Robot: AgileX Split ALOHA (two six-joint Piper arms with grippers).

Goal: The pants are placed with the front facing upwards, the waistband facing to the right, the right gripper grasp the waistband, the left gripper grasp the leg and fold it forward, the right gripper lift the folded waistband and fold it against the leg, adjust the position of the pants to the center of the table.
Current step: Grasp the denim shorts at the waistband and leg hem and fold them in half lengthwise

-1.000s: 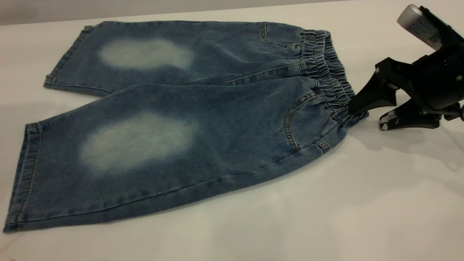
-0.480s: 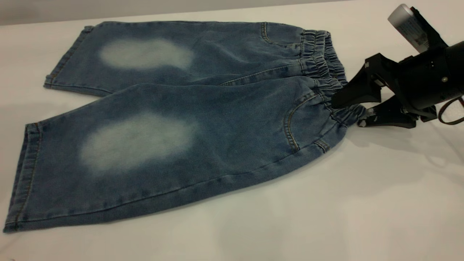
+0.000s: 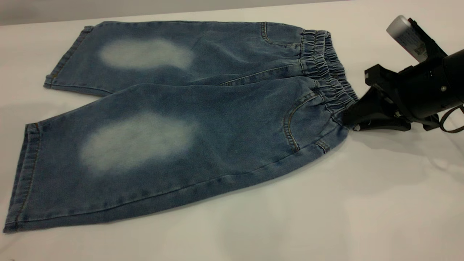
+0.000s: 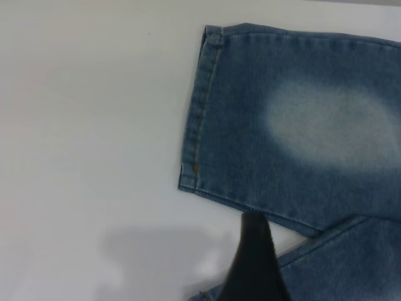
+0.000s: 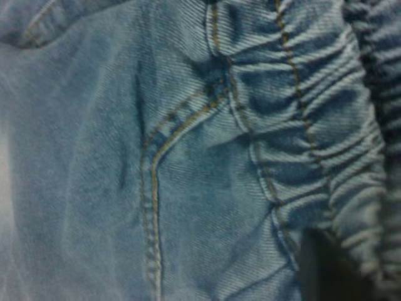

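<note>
The blue denim pants (image 3: 181, 119) lie flat, front up, on the white table (image 3: 362, 203), legs to the left. The ruched waistband (image 3: 326, 69) faces right. My right gripper (image 3: 349, 121) is at the waistband's near corner, low on the table, shut on the gathered edge. In the right wrist view the waistband (image 5: 326, 125) and a curved pocket seam (image 5: 153, 188) fill the picture. My left gripper (image 4: 254, 263) shows only as a dark shape in its own wrist view, above the gap between the two legs near the far leg's hem (image 4: 200, 113). The exterior view does not show it.
Bare tabletop surrounds the pants, widest in front and to the right (image 3: 380, 217). The right arm's black body and a grey cylinder (image 3: 406, 34) stand over the table's right edge.
The right gripper's fingers, apart above and below the waistband corner before, have come together on it. The gripper has dropped lower. The pants have barely moved.
</note>
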